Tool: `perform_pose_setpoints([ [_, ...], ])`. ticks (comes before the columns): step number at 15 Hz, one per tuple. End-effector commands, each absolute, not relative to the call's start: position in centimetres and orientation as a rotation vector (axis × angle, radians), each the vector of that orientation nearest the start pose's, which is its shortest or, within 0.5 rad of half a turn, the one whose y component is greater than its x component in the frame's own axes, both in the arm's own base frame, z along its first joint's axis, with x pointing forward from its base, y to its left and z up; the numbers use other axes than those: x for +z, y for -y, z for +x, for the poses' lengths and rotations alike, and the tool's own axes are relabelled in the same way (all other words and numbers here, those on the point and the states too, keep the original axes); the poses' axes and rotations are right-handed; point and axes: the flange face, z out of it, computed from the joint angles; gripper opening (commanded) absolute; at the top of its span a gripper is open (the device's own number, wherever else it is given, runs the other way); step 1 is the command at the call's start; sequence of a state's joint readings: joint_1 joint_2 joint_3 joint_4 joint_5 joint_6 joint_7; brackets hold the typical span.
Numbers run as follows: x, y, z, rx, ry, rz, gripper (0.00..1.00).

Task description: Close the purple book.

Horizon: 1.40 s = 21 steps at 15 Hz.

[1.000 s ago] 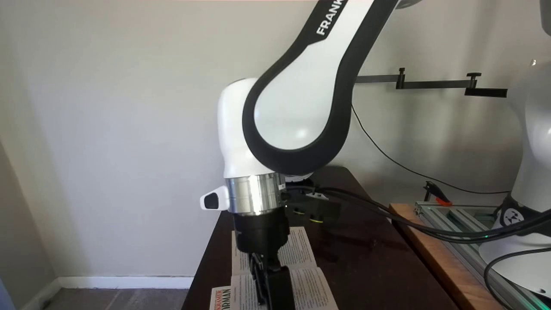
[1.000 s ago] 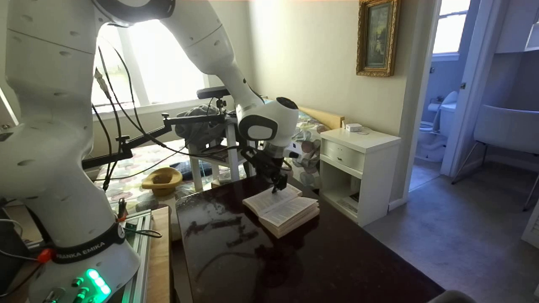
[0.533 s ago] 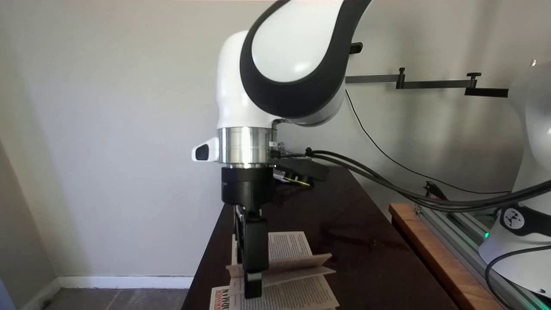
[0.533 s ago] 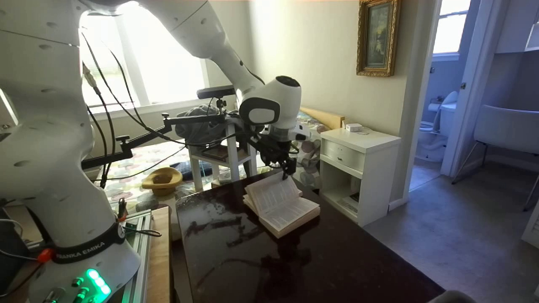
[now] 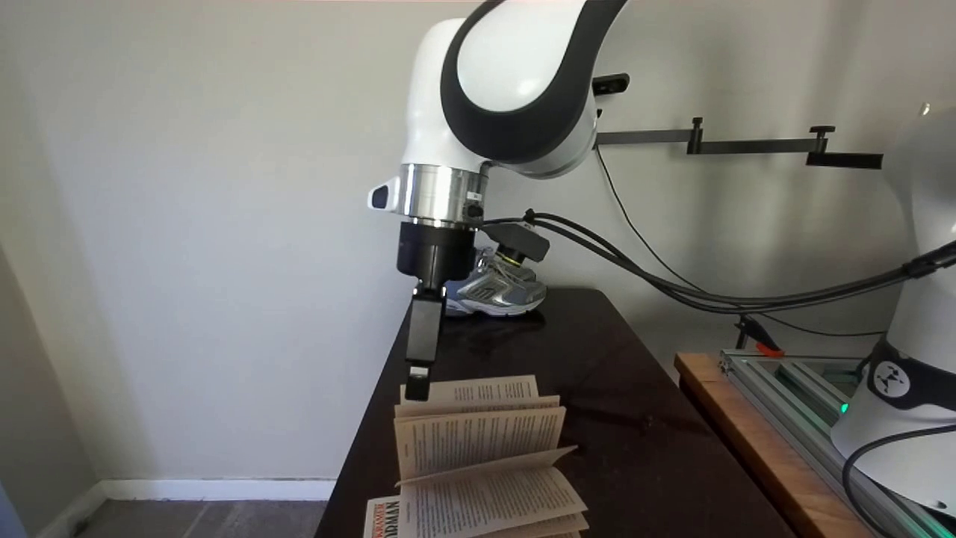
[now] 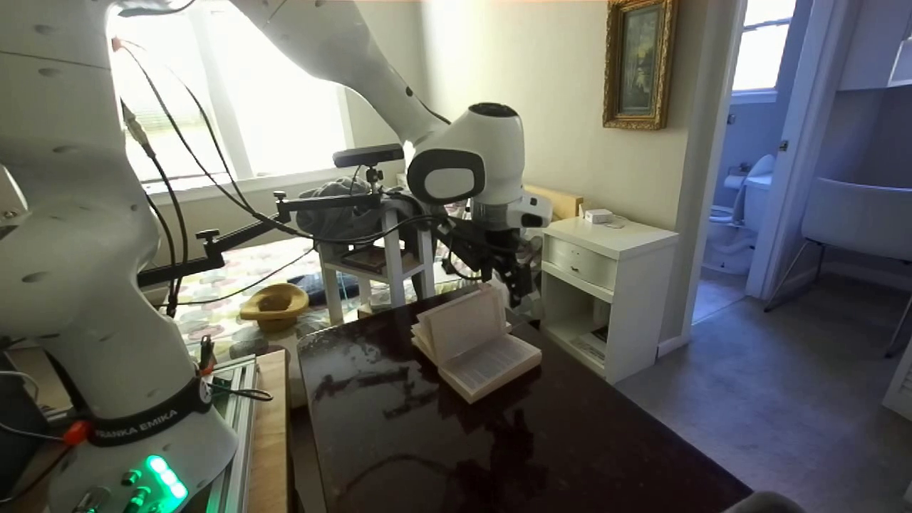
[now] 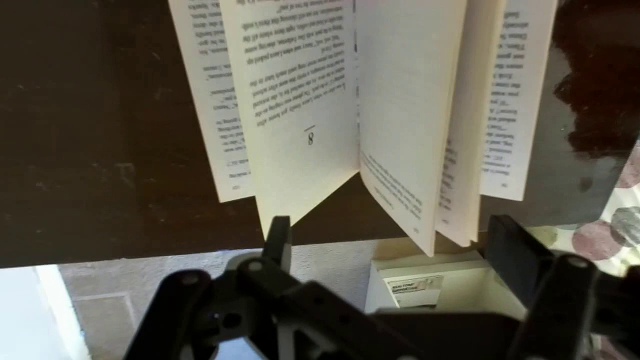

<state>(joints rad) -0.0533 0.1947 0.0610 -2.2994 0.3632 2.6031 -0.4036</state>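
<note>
The book (image 6: pixel 491 367) lies open on the dark table (image 6: pixel 605 456), near one end of it, and its pages (image 5: pixel 478 441) stand up in several loose bunches. The claw (image 7: pixel 390 220) has its two fingers (image 7: pixel 279 240) wide apart. In an exterior view it hangs just beside the book, at one o'clock from it; whether a fingertip touches paper, nobody could tell from here. In the wrist view the raised pages spread in a V that opens toward six o'clock. A page marked 8 reaches the finger at seven o'clock, and another bunch ends near the finger at four. The print reads upside down.

In an exterior view a pale strip (image 5: pixel 382 517) printed in red and black pokes out at the book's eight o'clock, and a grey-blue shoe (image 5: pixel 497 293) sits at twelve, well apart. A white nightstand (image 6: pixel 645 313) stands at two o'clock from the book, a yellow hat (image 6: pixel 274 306) between nine and ten.
</note>
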Motion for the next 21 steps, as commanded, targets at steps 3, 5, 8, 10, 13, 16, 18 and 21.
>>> perform_pose_setpoints([
  [3, 26.9, 4.3, 52.2, -0.189, -0.037, -3.002, 1.00],
  [5, 26.3, 5.3, 51.7, -0.157, -0.096, -3.000, 1.00],
  [8, 24.8, 6.4, 50.9, -0.097, -0.166, -2.993, 1.00],
  [10, 23.9, 6.9, 50.5, -0.062, -0.195, -2.973, 1.00],
  [13, 23.1, 8.0, 50.0, -0.029, -0.223, -2.900, 1.00],
  [16, 22.7, 9.4, 49.5, -0.048, -0.202, -2.793, 1.00],
  [18, 22.0, 10.3, 49.1, -0.065, -0.157, -2.748, 1.00],
  [21, 20.8, 11.7, 48.5, -0.054, -0.075, -2.722, 1.00],
])
